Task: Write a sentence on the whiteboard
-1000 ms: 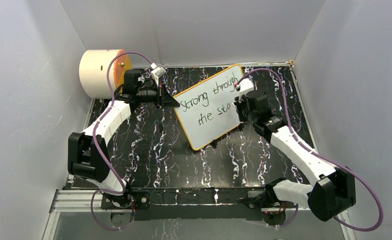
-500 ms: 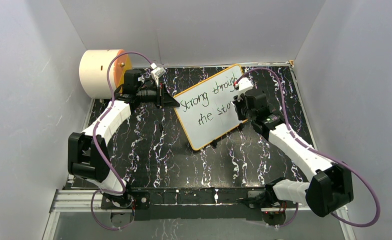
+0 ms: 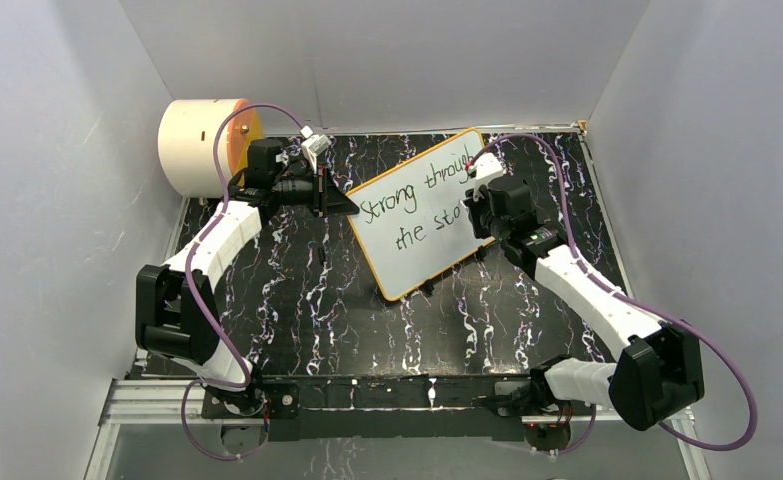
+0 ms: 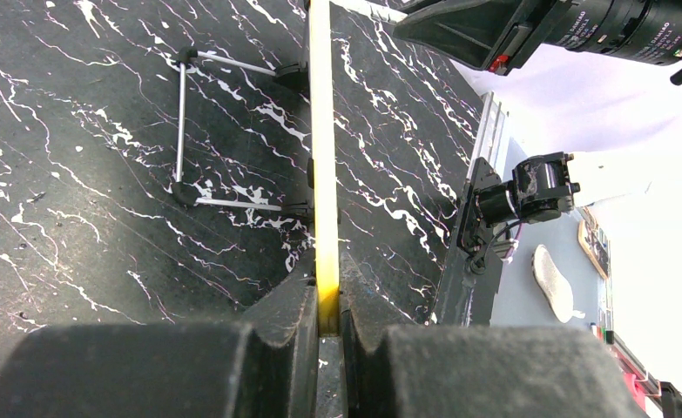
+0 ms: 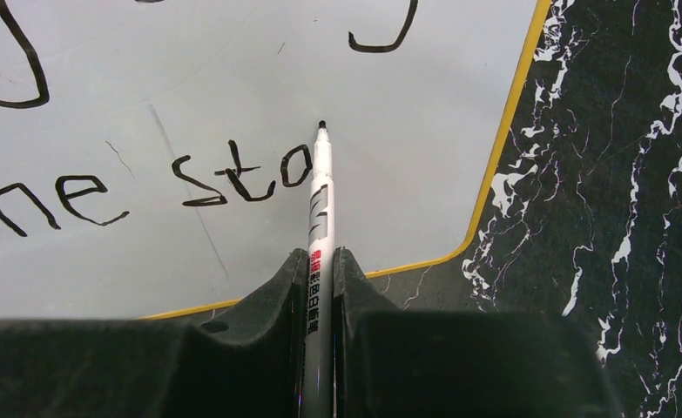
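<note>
The whiteboard (image 3: 425, 258), white with a thin orange-yellow frame, lies tilted on the black marbled table and reads "Strong through the sto". My left gripper (image 3: 353, 206) is shut on the frame at its left edge. In the left wrist view that yellow whiteboard edge (image 4: 321, 157) runs straight into the left gripper (image 4: 324, 306). My right gripper (image 3: 475, 218) hovers over the board's right part, shut on a white marker (image 5: 320, 202). The right wrist view shows the right gripper (image 5: 320, 263) with the marker's black tip just right of the "o" on the whiteboard (image 5: 232, 78).
A cream cylinder with an orange face (image 3: 205, 146) stands at the back left, close behind the left arm. Small black feet (image 3: 428, 288) line the board's near edge, and a thin wire stand (image 4: 181, 131) shows beside its frame. White walls enclose the marbled table (image 3: 317, 300).
The right arm's elbow swung a little to the left and its wrist crept slightly toward the back. The writing looks the same, and the left arm is still.
</note>
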`<state>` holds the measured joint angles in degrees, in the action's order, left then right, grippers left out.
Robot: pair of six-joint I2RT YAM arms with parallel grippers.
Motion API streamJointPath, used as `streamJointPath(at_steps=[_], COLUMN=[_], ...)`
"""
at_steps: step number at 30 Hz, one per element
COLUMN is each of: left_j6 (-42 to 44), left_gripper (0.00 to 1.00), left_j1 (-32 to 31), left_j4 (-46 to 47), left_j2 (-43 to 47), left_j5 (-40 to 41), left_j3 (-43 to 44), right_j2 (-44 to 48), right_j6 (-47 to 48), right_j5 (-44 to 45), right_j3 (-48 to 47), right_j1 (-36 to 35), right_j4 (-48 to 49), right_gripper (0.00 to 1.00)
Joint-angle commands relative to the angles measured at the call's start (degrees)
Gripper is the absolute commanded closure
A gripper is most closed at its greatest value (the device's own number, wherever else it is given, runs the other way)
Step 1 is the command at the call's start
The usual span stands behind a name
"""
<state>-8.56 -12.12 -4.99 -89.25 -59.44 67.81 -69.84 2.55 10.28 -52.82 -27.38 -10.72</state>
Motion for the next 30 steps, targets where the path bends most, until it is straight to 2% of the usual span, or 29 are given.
streamJointPath(at_steps=[1, 15, 30], left_j6=[0.91, 0.82, 0.82], left_gripper=[1.00, 1.00, 1.00], left_j1=[0.08, 0.08, 0.08], left_j4=[-1.40, -1.37, -1.41], left_j2=[2.42, 2.42, 2.33], left_j5=[-1.69, -1.73, -1.84], left_j3=[-0.06, -0.12, -0.09], right_j2=[1.46, 2.96, 1.51], right_j6=[-0.84, -2.11, -0.97], right_j5=[0.67, 0.72, 0.27], right_j3=[0.54, 4.15, -0.06], right_j1=[0.33, 0.31, 0.43], right_j4=[0.28, -1.12, 1.45], right_gripper=[1.00, 1.00, 1.00])
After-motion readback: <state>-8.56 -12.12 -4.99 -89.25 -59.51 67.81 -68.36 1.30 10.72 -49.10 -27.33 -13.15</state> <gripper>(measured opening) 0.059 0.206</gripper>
